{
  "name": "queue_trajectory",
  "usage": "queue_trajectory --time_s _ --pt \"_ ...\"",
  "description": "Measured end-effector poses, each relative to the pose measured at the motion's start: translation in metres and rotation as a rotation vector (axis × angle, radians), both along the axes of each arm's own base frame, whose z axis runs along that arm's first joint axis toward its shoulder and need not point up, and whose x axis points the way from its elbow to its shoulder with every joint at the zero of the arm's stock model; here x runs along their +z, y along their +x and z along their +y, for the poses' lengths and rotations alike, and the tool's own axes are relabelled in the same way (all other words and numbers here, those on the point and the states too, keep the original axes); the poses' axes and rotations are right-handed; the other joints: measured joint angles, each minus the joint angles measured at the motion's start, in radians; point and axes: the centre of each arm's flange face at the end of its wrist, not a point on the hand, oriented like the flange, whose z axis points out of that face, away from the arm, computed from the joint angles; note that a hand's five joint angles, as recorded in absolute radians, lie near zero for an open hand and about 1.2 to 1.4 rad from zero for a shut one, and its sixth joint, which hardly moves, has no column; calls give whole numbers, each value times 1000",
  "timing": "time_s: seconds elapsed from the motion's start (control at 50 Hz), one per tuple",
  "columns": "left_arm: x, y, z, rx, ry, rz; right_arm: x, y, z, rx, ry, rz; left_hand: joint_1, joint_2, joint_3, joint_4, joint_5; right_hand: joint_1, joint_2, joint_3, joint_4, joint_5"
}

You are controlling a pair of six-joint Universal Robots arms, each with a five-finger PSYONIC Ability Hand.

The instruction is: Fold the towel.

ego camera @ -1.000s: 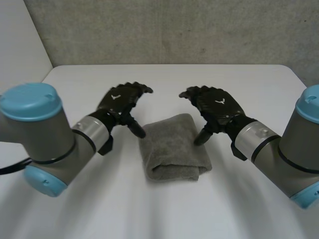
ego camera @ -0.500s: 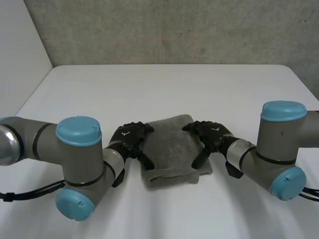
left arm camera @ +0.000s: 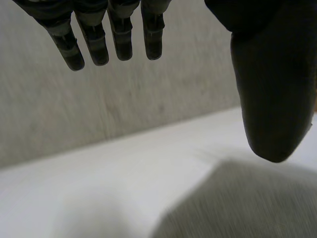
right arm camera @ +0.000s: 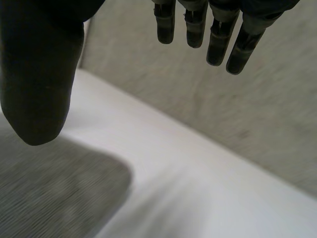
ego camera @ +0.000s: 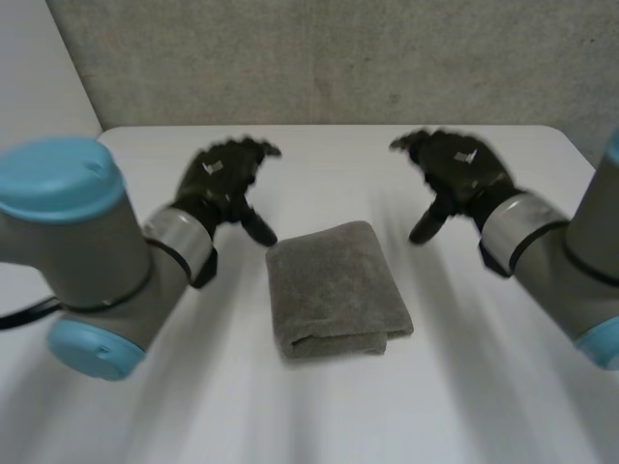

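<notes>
Fingers (left arm camera: 91,39): on the left hand (ego camera: 224,179) and right hand (ego camera: 455,169) they are hanging spread, holding nothing.
Towel (ego camera: 334,290): folded, lying between them, untouched.
Surface: white table (ego camera: 319,159) is meeting a grey wall (ego camera: 319,58).
Wrist views: each is showing towel weave near its thumb.

Towel (left arm camera: 237,208) partly out of frame

Towel (ego camera: 337,287): grey, folded into a thick rectangle.
Pose: flat, folded edge nearest the camera.
Place: mid-table (ego camera: 319,174), between both hands.
</notes>
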Motion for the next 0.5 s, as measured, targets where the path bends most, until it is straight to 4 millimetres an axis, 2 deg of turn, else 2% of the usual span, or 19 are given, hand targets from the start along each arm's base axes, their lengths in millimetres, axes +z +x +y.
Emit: queue_trajectory --time_s 0.04,0.1,0.18,0.3,0.5 --pt "22 5 1 12 -29 16 18 -5 -3 -57 -55 -12 0 0 0 0 0 0 0 0 0 0" --pt "44 13 1 40 -45 22 37 -12 -7 -130 -110 -20 0 0 0 0 0 0 0 0 0 0" --pt "67 29 -1 113 -43 14 52 -19 -8 -193 -148 -18 0 0 0 0 0 0 0 0 0 0" --pt "81 45 -2 187 -28 -3 55 -23 -3 -214 -124 1 0 0 0 0 0 0 0 0 0 0" --pt "81 48 -2 202 -18 -8 59 -26 5 -212 -96 2 0 0 0 0 0 0 0 0 0 0"
